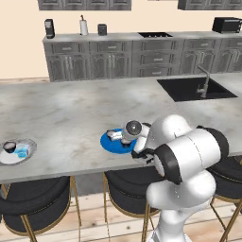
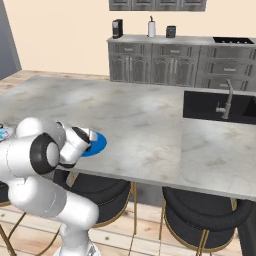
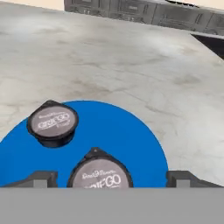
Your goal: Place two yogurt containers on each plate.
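Resting on round glossy blue plate (image 3: 131, 140), two dark foil-topped yogurt cups (image 3: 53, 123), end effector (image 3: 113, 178) spread wide, empty.

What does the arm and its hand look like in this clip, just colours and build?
The arm is made of glossy white rounded shells with dark, near-black bands at the joints; no loose cables show. A round grey cap with a dark centre sits on the wrist. The hand ends in two small dark grey, blocky fingertips. No markings can be made out on the arm.

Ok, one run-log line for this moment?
jaws: open | blue plate: two dark yogurt cups, near one between jaws | white plate: dark cup, blue cup
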Robot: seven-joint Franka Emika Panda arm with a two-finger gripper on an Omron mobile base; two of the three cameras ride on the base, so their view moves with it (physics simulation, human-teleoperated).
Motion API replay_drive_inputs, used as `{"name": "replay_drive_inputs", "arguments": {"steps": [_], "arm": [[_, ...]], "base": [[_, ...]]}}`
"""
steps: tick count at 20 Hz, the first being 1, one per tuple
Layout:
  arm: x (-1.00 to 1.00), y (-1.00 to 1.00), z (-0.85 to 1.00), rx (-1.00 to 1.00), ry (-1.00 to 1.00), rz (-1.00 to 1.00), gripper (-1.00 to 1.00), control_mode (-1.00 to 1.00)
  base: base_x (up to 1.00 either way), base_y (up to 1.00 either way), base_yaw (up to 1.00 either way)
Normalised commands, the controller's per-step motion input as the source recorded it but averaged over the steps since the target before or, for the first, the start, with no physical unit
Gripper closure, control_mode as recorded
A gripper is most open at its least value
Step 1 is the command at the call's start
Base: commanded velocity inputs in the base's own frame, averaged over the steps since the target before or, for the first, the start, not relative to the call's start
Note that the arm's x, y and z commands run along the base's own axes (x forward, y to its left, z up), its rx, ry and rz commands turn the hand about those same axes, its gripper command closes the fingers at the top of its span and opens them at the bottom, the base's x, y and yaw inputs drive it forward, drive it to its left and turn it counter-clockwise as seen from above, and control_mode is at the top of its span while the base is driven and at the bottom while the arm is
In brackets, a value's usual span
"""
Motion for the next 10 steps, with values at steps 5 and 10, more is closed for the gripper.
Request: {"name": "replay_drive_inputs", "arguments": {"steps": [5,10], "arm": [[-0.14,0.01,1.0,0.02,-0.3,0.0,-1.0,-1.0],[-0.16,-0.02,1.0,0.0,-0.15,0.0,-1.0,-1.0]], "base": [[0.0,0.0,0.0],[0.0,0.0,0.0]]}}
